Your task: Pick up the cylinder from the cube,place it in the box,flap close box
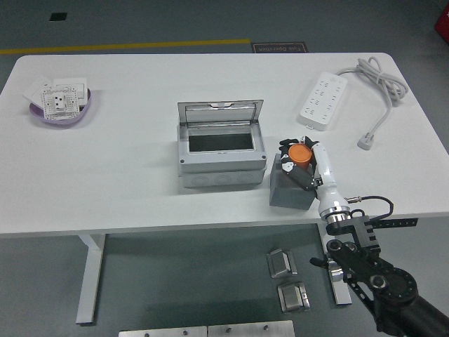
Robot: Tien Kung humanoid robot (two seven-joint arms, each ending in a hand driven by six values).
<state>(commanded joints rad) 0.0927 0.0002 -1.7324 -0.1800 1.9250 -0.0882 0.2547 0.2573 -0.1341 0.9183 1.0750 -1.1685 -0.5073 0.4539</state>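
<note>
An orange cylinder sits on top of a dark grey cube, which stands on a white table close to its near edge, toward the right. The robot's right hand is at the cylinder, its black fingers curled around the orange piece on both sides, so the hand appears to be grasping it while it is still at the top of the cube. The hand's white forearm slants down and to the right, past the table's near edge, into a black jointed arm that enters from the lower right corner. Just to the left of the cube, nearly touching it, is a grey box with its hinged lid standing open and tipped back toward the far side; the dark inside of the box shows through the rectangular opening. Farther back on the right of the table lies a white power strip, set at a slant, with its pale cable looping to a plug near the right edge. At the far left of the table rests a shallow purple bowl holding white wall-socket plates. Below the near edge, two small metal pieces lie on the grey floor beside the table's white leg. The left hand is out of view.
</note>
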